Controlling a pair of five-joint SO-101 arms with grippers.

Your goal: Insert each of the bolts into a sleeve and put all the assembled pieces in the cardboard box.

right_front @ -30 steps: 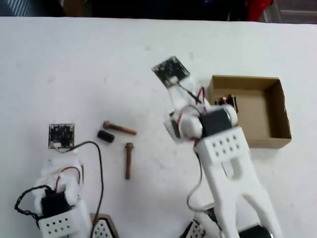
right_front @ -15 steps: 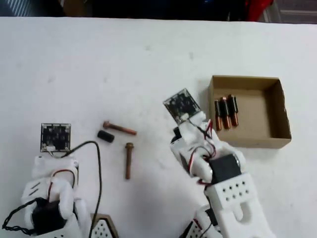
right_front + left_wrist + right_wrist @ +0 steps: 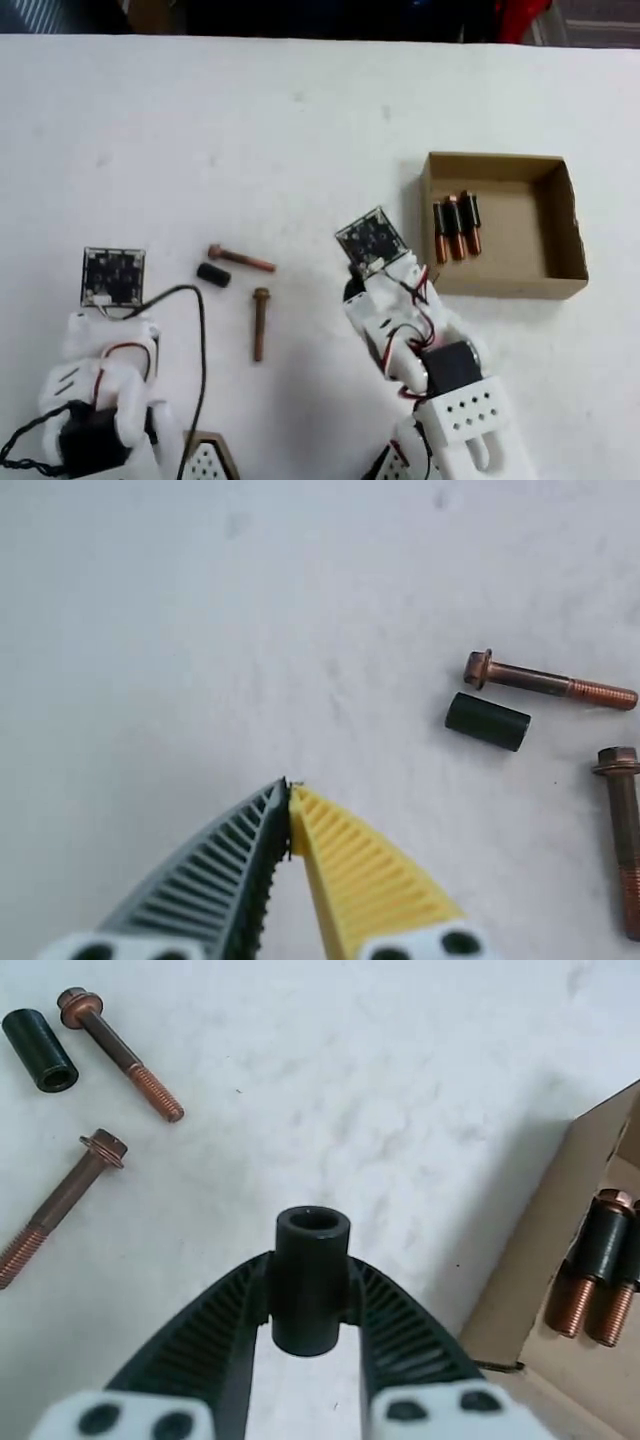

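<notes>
Pulled back from the brown cardboard box (image 3: 520, 262), the right arm (image 3: 400, 320) sits folded low, its right gripper (image 3: 308, 1265) squeezing a short black sleeve tube (image 3: 311, 1290). The left gripper (image 3: 289, 785) is pinched together, empty. Two copper bolts (image 3: 259, 322) lie between the arms; three joined pieces (image 3: 456, 226) lie in the box.

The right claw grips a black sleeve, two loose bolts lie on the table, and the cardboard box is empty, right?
The cardboard box is not empty: the high view shows three assembled pieces in it. The right gripper does hold a black sleeve, and two loose bolts lie on the table.
</notes>
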